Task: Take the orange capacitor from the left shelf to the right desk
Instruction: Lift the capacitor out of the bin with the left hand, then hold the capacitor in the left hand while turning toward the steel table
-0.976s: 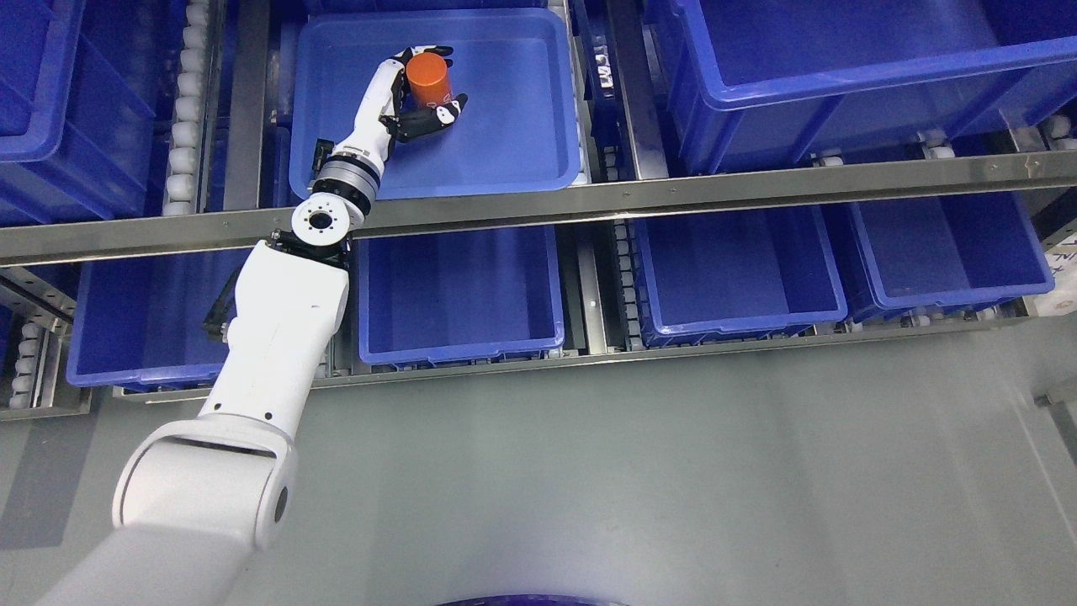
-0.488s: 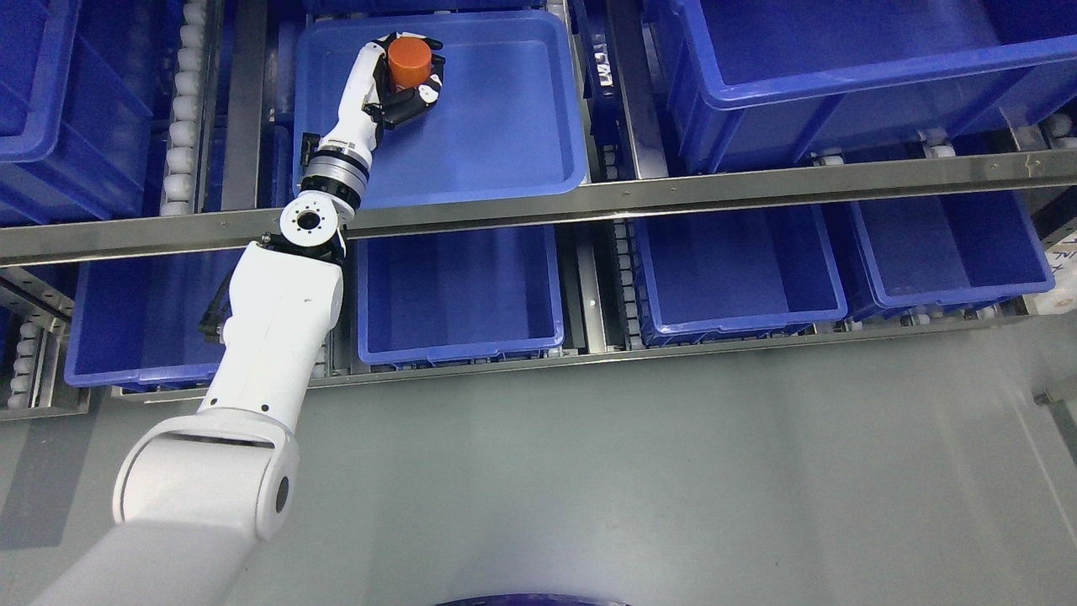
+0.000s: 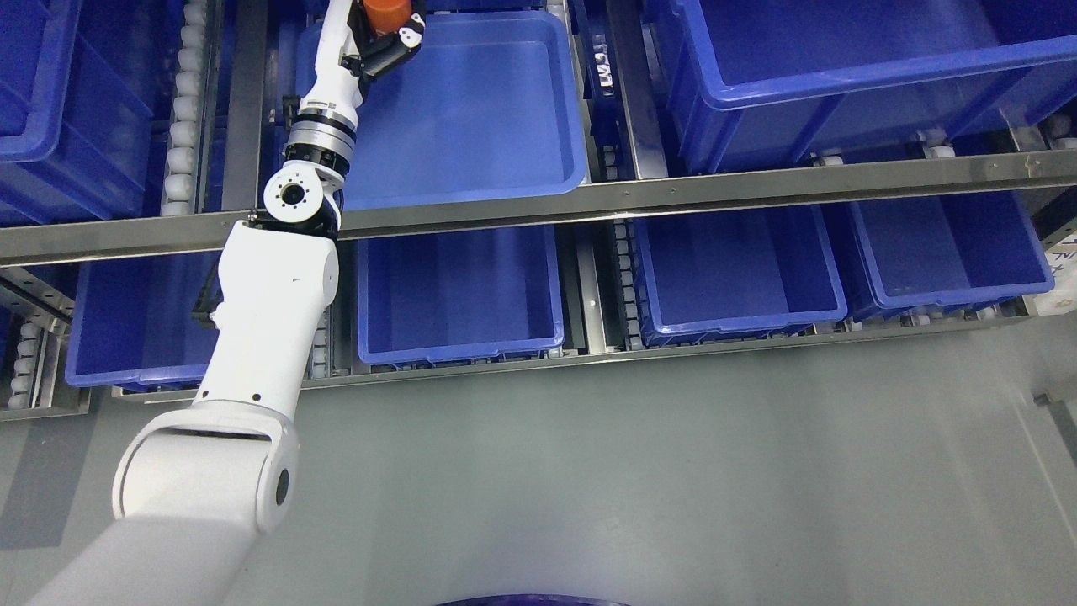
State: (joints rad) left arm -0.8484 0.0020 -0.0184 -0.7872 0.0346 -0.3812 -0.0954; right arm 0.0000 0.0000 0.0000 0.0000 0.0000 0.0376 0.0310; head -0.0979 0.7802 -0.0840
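Observation:
The orange capacitor (image 3: 386,12) is a short orange cylinder, cut off by the top edge of the head view. My left hand (image 3: 383,34) is shut on it, fingers wrapped round its side, above the far left corner of a shallow blue tray (image 3: 488,109) on the upper shelf. The white left arm rises from the lower left across the shelf rail. The right arm is out of view.
A steel shelf rail (image 3: 639,194) crosses the picture under the tray. Below it stand several empty blue bins (image 3: 458,290). A large blue bin (image 3: 841,67) sits at the upper right, more bins at the far left. Grey floor (image 3: 673,471) fills the lower half.
My left hand has lifted the orange capacitor up and to the left, from the tray's middle left to the top edge of the picture. The arm has straightened with it.

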